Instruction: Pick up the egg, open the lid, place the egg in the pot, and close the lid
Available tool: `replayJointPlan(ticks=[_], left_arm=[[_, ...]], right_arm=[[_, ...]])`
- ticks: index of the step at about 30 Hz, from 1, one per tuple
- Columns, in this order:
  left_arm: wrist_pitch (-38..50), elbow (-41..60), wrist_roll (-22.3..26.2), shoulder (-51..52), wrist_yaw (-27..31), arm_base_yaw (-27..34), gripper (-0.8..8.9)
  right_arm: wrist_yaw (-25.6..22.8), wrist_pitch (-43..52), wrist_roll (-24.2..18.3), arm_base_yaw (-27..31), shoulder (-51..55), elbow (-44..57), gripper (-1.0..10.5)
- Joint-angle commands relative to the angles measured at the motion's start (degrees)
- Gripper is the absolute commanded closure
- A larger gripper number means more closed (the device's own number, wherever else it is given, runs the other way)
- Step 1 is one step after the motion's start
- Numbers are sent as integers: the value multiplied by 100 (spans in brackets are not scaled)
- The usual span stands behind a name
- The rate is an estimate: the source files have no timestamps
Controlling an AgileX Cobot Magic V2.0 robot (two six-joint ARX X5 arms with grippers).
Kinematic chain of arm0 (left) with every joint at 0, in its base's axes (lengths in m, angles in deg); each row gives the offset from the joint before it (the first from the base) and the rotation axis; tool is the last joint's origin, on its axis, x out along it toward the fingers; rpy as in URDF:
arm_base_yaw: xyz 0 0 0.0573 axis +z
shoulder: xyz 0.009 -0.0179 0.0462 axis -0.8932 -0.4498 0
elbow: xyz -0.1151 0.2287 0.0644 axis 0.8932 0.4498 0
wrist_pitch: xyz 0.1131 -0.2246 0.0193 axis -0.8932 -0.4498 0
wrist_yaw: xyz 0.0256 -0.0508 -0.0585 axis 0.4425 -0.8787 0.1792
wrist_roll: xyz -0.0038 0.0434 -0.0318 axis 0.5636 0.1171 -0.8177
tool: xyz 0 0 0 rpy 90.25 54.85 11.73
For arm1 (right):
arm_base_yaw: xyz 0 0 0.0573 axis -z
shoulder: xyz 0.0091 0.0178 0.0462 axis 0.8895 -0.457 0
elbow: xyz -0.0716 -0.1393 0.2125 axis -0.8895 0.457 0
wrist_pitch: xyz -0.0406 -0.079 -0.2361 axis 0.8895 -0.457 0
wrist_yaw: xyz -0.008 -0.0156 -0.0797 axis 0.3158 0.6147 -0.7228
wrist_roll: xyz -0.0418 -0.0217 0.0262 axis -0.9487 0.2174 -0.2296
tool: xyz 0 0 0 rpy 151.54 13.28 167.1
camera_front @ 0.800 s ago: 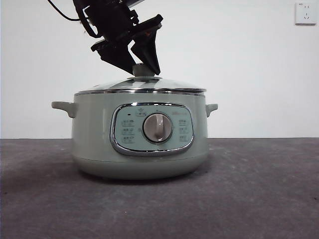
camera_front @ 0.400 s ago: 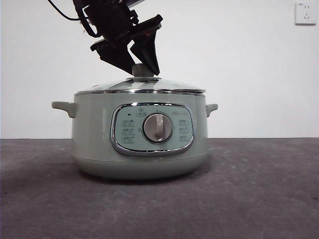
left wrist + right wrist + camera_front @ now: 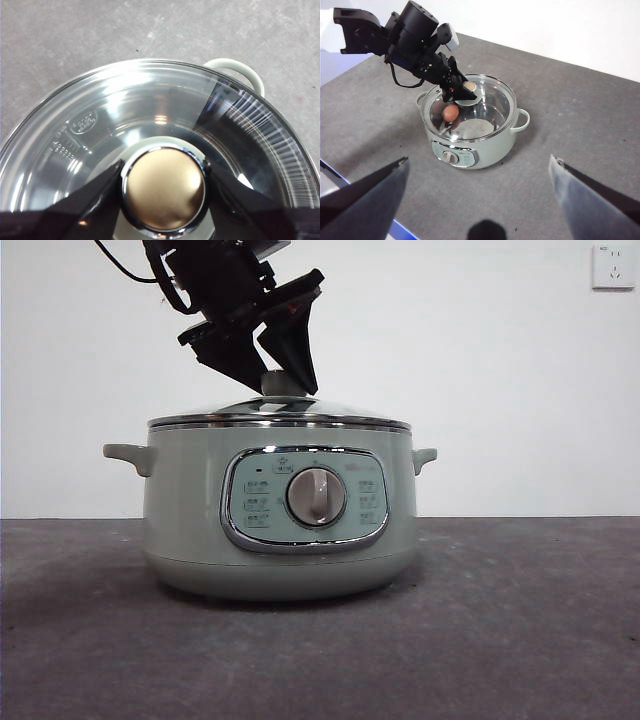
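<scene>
Grey table (image 3: 520, 640), white wall behind; left gripper (image 3: 163, 187) clamped narrow on the lid (image 3: 280, 412) knob atop the pot (image 3: 190, 510), egg (image 3: 450, 113) inside under glass; right gripper (image 3: 480, 175) wide, well apart.

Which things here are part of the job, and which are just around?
Job:
- egg, seen through the glass, in the pot
- lid on the pot
- left end effector on the knob
- right end effector, open, waiting

Just around:
- wall socket
</scene>
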Motion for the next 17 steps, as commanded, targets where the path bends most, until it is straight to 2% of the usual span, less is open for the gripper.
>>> replayJointPlan(ticks=[1, 10, 12, 15, 17], left_arm=[[-46, 7, 105, -28, 46, -13, 822], [-26, 7, 101, -35, 37, -13, 803], [-26, 7, 101, -35, 13, -11, 729], [-17, 4, 101, -35, 7, 2, 524], [-15, 2, 101, -35, 4, 4, 439]], right_arm=[[-24, -138, 42, -4, 24, 37, 475], [-24, -138, 44, -4, 22, 37, 475], [-24, -138, 44, -4, 22, 37, 475], [-24, -138, 44, -4, 22, 37, 475], [-24, -138, 44, -4, 22, 37, 475]])
